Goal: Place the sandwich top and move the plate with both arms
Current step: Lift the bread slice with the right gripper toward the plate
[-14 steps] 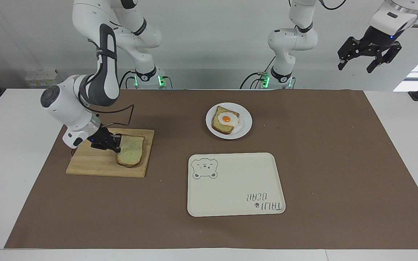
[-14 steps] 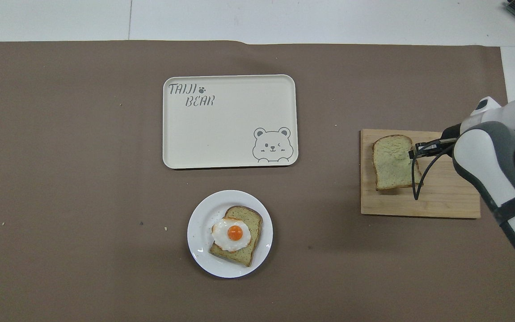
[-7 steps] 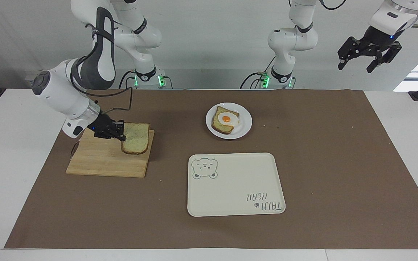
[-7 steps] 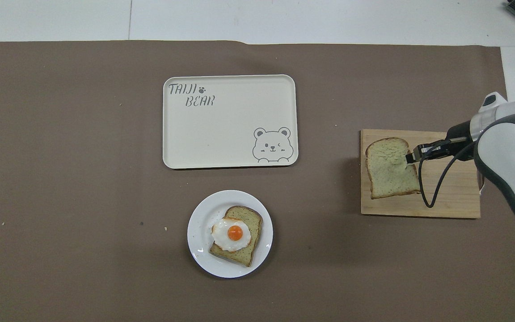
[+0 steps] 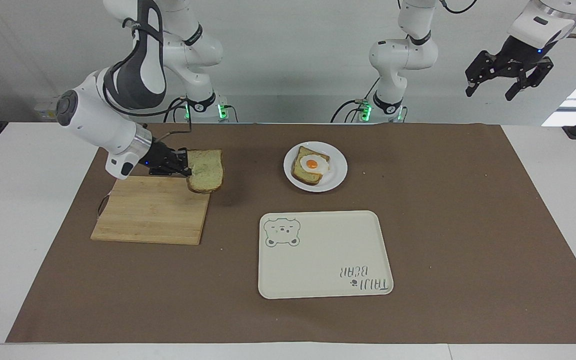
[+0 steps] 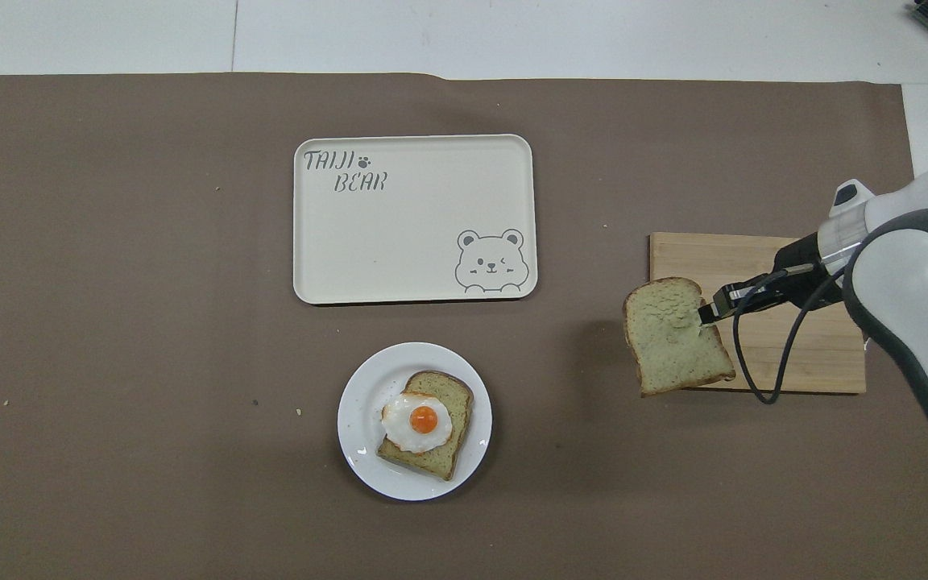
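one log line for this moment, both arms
right gripper: shut on sandwich top, raised over cutting board edge | left gripper: open, waiting | plate: untouched

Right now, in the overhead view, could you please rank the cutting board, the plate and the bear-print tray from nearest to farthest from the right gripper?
1. Cutting board: under the right gripper, which holds the sandwich top over the board's edge.
2. Plate: mid-table, bearing the egg slice.
3. Bear-print tray: beside the plate, farther from the robots; close to the plate's rank.

Pale bread slice (image 5: 206, 170) with brown crust; white plate (image 5: 337, 176); white-and-orange fried egg (image 5: 313, 164); cream tray (image 5: 324, 255) with grey bear print; light wooden board (image 5: 151, 210); brown table cover (image 5: 468, 210).
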`<action>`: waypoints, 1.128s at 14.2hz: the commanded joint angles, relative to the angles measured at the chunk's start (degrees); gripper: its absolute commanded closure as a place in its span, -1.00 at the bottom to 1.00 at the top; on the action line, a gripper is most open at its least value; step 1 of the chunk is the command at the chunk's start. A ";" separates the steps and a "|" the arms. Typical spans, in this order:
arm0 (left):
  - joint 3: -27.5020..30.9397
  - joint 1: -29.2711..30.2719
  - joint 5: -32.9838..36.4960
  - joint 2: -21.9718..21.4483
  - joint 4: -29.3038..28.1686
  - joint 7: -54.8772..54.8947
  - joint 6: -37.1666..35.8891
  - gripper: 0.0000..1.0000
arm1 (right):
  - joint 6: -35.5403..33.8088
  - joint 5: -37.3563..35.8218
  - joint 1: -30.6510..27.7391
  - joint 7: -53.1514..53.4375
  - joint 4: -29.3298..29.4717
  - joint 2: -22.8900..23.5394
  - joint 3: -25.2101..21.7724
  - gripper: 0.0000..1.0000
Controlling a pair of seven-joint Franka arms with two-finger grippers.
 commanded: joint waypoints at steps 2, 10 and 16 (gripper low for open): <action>0.00 -0.04 0.13 -1.55 -1.72 -0.33 0.24 -1.00 | 3.90 1.31 5.04 5.75 -2.54 -1.51 0.33 1.00; 0.00 -0.13 0.13 -1.55 -1.72 -0.50 0.32 -1.00 | 13.82 1.40 20.06 21.92 -3.68 -0.90 0.33 1.00; 0.00 -0.04 0.05 -1.55 -1.72 -0.41 0.50 -1.00 | 17.89 1.49 25.35 27.73 -4.30 -1.25 0.86 1.00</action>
